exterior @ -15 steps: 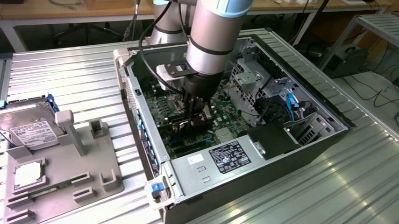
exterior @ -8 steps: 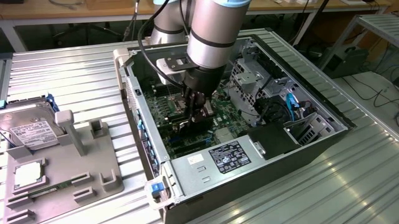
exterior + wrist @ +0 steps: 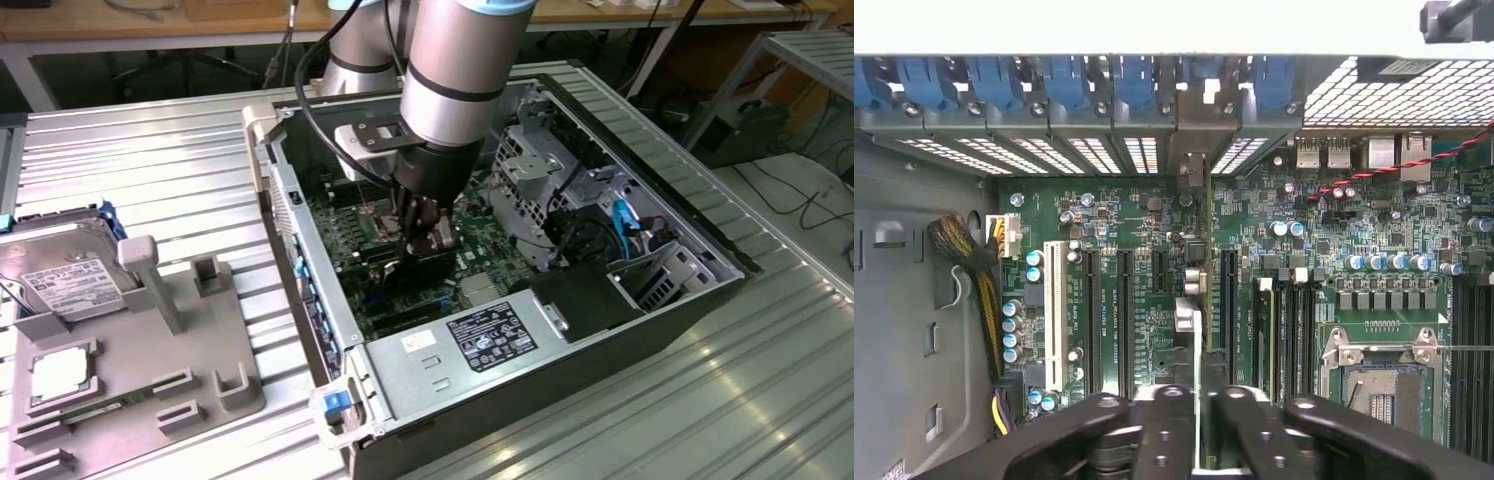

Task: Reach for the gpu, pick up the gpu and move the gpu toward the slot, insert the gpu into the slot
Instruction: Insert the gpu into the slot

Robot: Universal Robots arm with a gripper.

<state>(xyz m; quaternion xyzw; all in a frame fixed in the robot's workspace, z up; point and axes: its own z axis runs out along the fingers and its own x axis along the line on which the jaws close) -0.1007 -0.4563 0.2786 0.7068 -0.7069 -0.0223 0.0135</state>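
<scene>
My gripper (image 3: 430, 250) reaches down into the open computer case (image 3: 694, 300), over the green motherboard (image 3: 350, 245). In the wrist view the gpu (image 3: 1200, 300) stands on edge as a thin dark line running from the rear panel to my gripper (image 3: 1199, 395). Its metal bracket (image 3: 1194, 170) lines up with one rear opening. The two black fingers (image 3: 1164, 405) sit close on either side of the card's near end, not yet shut on it. In the exterior view the gpu (image 3: 424, 268) hangs dark below the fingers. The slot is hidden beneath the card.
Black expansion connectors (image 3: 1124, 320), a white one (image 3: 1054, 310) and memory strips (image 3: 1284, 330) flank the card. The processor socket (image 3: 1379, 380) and yellow-black cables (image 3: 979, 280) lie further out. Outside the case, a hard drive (image 3: 67, 275) rests on a grey fixture (image 3: 174, 370).
</scene>
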